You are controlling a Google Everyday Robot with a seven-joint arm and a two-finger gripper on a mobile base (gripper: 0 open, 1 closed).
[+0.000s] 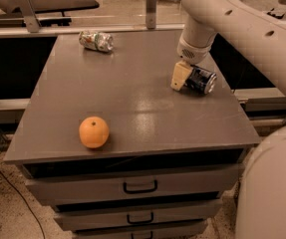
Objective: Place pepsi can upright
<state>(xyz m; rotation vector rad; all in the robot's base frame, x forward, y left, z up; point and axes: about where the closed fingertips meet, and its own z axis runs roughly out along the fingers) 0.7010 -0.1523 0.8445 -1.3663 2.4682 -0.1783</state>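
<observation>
The pepsi can (203,79) is dark blue with a silver end. It lies on its side near the right edge of the grey cabinet top (132,88). My gripper (184,77) comes down from the white arm (202,24) and sits right against the left side of the can, low over the surface. Part of the can's left end is hidden behind the gripper.
A silver-white can with green and red marks (96,40) lies on its side at the back left of the top. An orange (93,132) sits near the front left edge. Drawers (140,187) are below the front. A rail (82,30) runs behind the cabinet.
</observation>
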